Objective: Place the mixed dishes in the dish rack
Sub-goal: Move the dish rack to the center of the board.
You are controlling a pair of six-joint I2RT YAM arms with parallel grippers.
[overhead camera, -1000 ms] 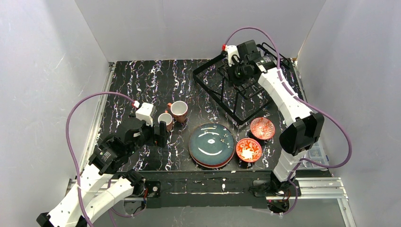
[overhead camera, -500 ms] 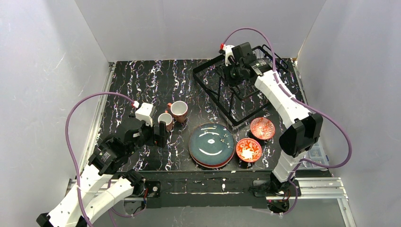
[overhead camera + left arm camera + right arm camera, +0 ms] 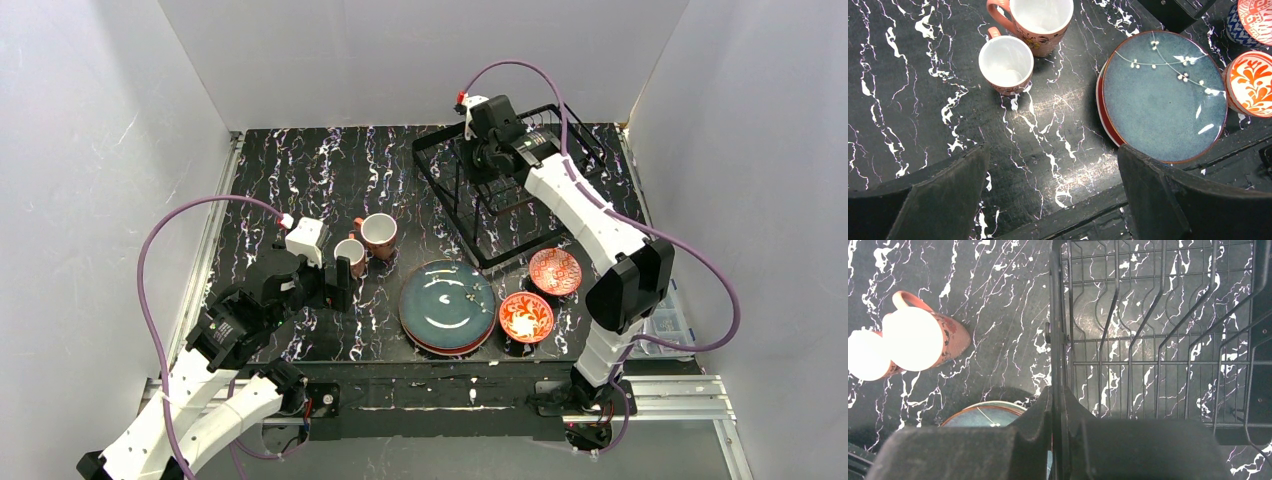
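The dish rack (image 3: 497, 215), a black wire grid, lies at the table's back right. My right gripper (image 3: 478, 158) is shut on its rim wire (image 3: 1055, 315), which runs up between the fingers of that gripper (image 3: 1058, 412). A dark teal plate (image 3: 447, 303) tops a stack at front centre, with a red rim showing beneath it (image 3: 1102, 107). Two red-patterned bowls (image 3: 526, 316) (image 3: 555, 270) sit to its right. Two terracotta mugs (image 3: 379, 233) (image 3: 349, 252) stand left of the stack. My left gripper (image 3: 335, 285) hovers open just in front of the mugs (image 3: 1006, 62), holding nothing.
The far end of the rack is near the back right corner. A clear plastic box (image 3: 668, 320) lies off the table's right edge. White walls close in the left, back and right sides.
My right gripper has moved left along the back while holding the rack's rim, and the rack has swung with it. The left arm and the dishes have not moved.
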